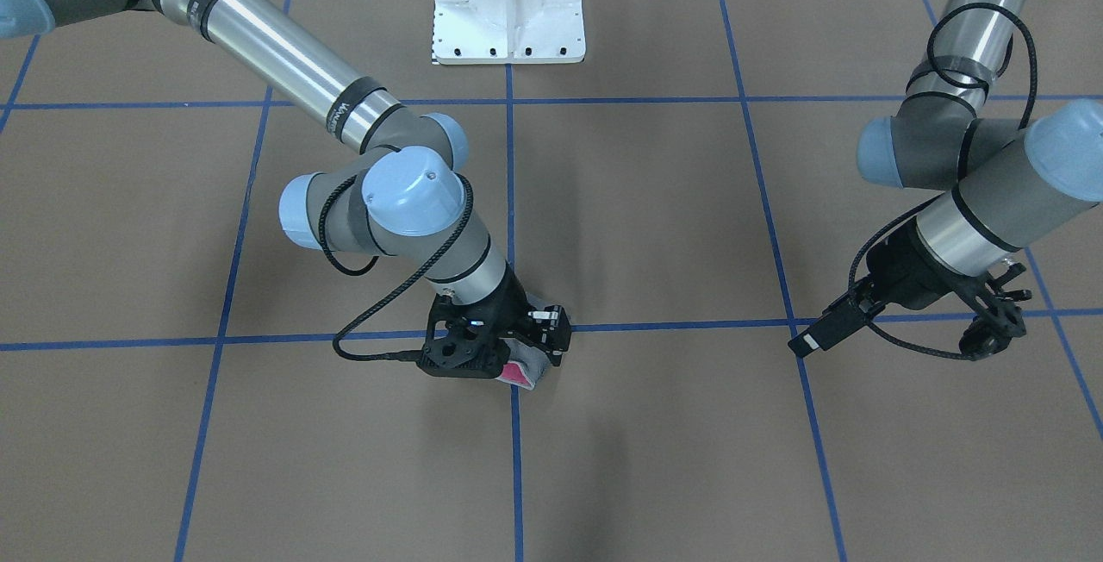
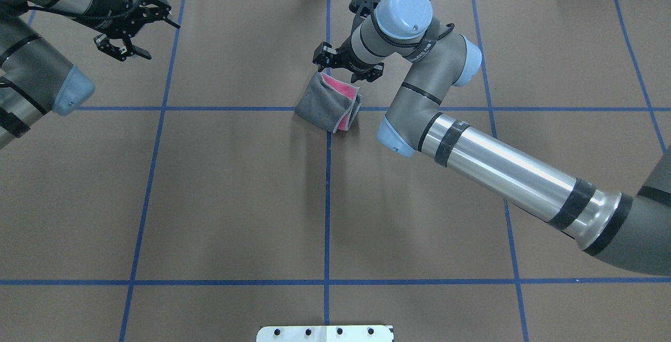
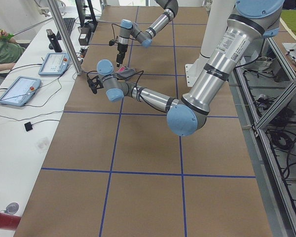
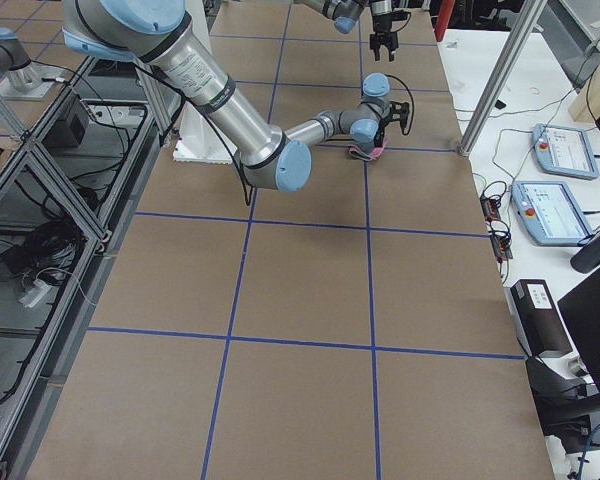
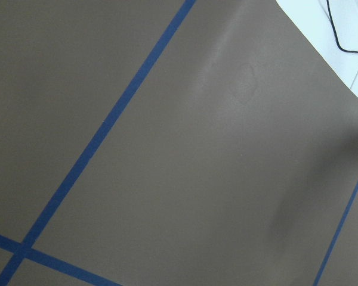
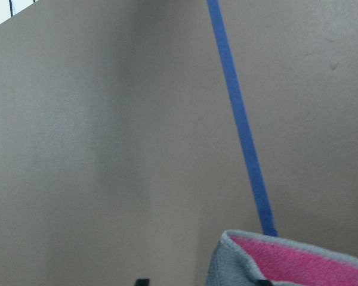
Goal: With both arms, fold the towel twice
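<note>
The towel (image 2: 327, 105) lies folded into a small bundle on the brown table, grey side out with a pink strip showing along one edge. It sits on the centre blue line. My right gripper (image 2: 347, 68) hangs just over the towel's far edge, its jaws apart. In the right wrist view the towel's corner (image 6: 298, 262) sits at the bottom edge, one black fingertip (image 6: 142, 281) to its left and the other over it. From the front, the towel (image 1: 524, 373) peeks out under the right gripper (image 1: 508, 353). My left gripper (image 2: 157, 38) hovers open and holds nothing, far off at the table's far left.
Blue tape lines (image 2: 327, 200) divide the brown table into squares. The white pedestal base (image 1: 508, 10) stands at the robot's side. Beyond the table's far edge, a desk carries tablets (image 3: 19, 91) and cables, with a person's arm (image 3: 0, 49) beside them.
</note>
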Tool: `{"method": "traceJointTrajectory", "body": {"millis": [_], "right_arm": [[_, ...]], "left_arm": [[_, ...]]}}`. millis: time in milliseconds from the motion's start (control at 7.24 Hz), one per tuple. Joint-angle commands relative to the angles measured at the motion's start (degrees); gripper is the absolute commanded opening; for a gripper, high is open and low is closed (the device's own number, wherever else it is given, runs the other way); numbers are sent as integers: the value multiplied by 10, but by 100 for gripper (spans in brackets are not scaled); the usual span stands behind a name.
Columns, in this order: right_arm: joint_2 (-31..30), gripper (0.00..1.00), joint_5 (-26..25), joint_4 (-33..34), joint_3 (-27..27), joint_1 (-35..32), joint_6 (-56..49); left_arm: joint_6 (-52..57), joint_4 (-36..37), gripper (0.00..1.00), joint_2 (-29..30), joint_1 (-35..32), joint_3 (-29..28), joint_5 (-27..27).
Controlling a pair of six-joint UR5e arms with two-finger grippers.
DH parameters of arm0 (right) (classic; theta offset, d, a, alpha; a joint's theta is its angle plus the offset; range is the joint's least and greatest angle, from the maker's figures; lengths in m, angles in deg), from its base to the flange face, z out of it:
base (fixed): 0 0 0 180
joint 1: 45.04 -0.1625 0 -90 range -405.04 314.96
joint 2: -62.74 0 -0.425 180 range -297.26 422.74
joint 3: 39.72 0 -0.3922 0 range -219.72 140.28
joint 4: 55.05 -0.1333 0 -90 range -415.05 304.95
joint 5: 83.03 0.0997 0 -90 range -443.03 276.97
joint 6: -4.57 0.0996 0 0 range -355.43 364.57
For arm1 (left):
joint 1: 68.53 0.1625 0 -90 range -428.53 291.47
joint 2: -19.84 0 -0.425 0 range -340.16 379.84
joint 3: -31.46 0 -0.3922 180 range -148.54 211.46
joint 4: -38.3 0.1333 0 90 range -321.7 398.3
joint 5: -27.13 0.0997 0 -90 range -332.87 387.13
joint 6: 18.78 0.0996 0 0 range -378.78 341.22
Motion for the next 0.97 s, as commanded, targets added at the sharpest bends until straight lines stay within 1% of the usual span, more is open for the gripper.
{"method": "traceJointTrajectory", "body": {"millis": [0,138,276,553,829], "right_arm": [[-20,76,24,3,-8,-9,-38],[-21,74,24,3,-8,-7,-40],[-21,66,24,3,-8,-4,-41],[-25,67,23,3,-7,8,-86],[-32,67,22,3,-6,9,-107]], "left_arm": [[0,0,100,-1,1,0,0],[0,0,100,-1,1,0,0],[0,0,100,-1,1,-1,0],[0,0,100,-1,1,-2,0],[1,-1,100,-1,2,-4,0]]}}
